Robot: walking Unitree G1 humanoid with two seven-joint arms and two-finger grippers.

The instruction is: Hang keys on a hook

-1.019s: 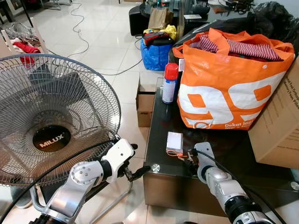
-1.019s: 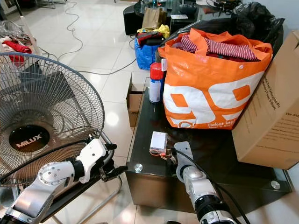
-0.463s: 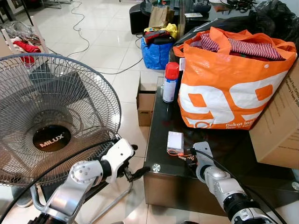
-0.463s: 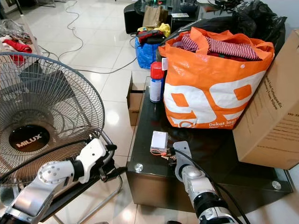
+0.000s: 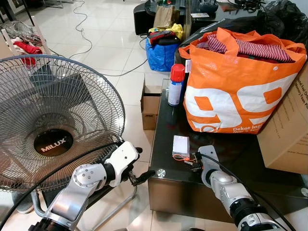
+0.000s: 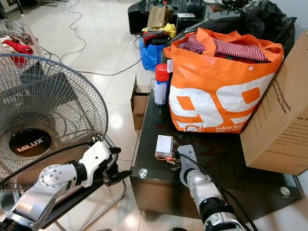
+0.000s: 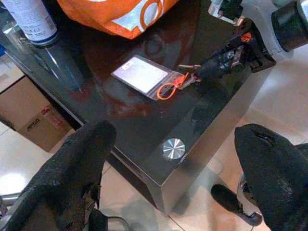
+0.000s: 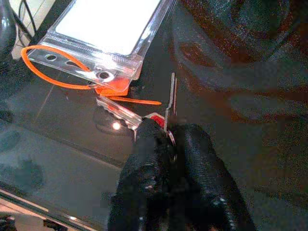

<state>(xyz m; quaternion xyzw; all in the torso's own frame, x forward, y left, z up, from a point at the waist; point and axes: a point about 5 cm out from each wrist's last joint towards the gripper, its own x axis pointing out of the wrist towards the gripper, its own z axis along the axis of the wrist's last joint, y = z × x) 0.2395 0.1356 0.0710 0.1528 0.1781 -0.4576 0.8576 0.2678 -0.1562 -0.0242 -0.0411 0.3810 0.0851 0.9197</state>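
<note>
The keys (image 8: 120, 109) lie on the black glass table (image 5: 168, 125) near its front edge. An orange loop (image 8: 53, 79) ties them to a clear card holder (image 5: 181, 146). My right gripper (image 5: 194, 162) rests low on the table just right of the holder. In the right wrist view its fingers (image 8: 144, 159) are pinched together, shut on a key blade and ring. My left gripper (image 5: 143, 176) hangs off the table's front left corner above the floor. It is open with nothing between the fingertips (image 7: 86, 144).
A big standing fan (image 5: 53, 120) fills the left side, close to my left arm. On the table stand a red-capped spray can (image 5: 175, 85), a stuffed orange bag (image 5: 236, 86) and a large cardboard box (image 5: 286, 130). A small carton (image 5: 150, 103) sits on the tiled floor behind.
</note>
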